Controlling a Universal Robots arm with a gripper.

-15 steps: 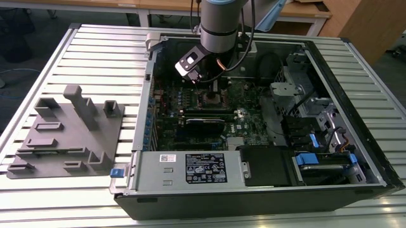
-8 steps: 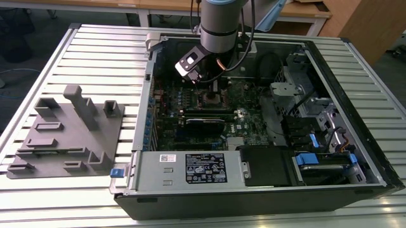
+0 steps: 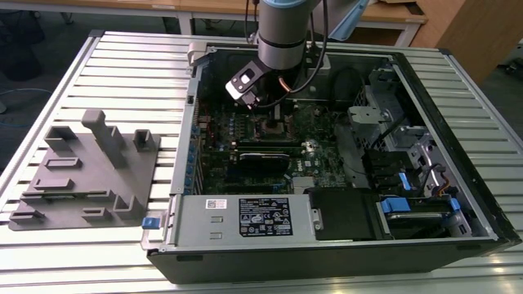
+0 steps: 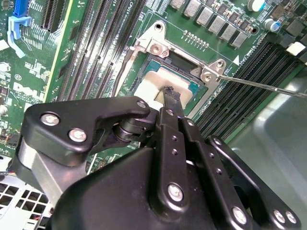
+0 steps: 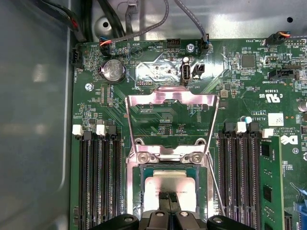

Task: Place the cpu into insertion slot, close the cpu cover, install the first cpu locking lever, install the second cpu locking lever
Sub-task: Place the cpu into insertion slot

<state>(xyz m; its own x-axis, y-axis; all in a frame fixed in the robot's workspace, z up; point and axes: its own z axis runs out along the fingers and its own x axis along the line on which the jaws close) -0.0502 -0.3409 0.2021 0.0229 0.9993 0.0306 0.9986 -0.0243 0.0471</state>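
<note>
A slatted silver metal table [image 3: 106, 67] is seen across the exterior view, and on it, from the middle to the exterior view's right, a black open-sided computer case [image 3: 343, 269] is laid flat. A grey moulded fixture block with upright posts [image 3: 82, 177] is set on the table at the exterior view's left, just beside the case. A silver-grey robot arm [image 3: 282, 30] is lowered from the upper middle of that frame into the case. The floor of the case is covered by a green circuit board [image 5: 240, 100], on which rows of long narrow black memory slots [image 5: 100, 182] are ranged to either side of the socket. The thin silvery square cpu cover with a cut-out centre [image 5: 168, 94] is swung open and left standing up at a slant from one edge of the socket. The small square dark insertion slot with a silvery rim [image 5: 169, 170] is thus left uncovered. The flat square cpu with a dull pale metallic top [image 5: 154, 184] is seated inside this slot. A thin silvery wire lever [image 4: 259, 85] is seen sticking out sideways from one corner of the socket, unlatched. The black gripper [image 5: 169, 195] is held with its fingers drawn narrowly together, nothing gripped between them, their tips set against the top of the cpu.
</note>
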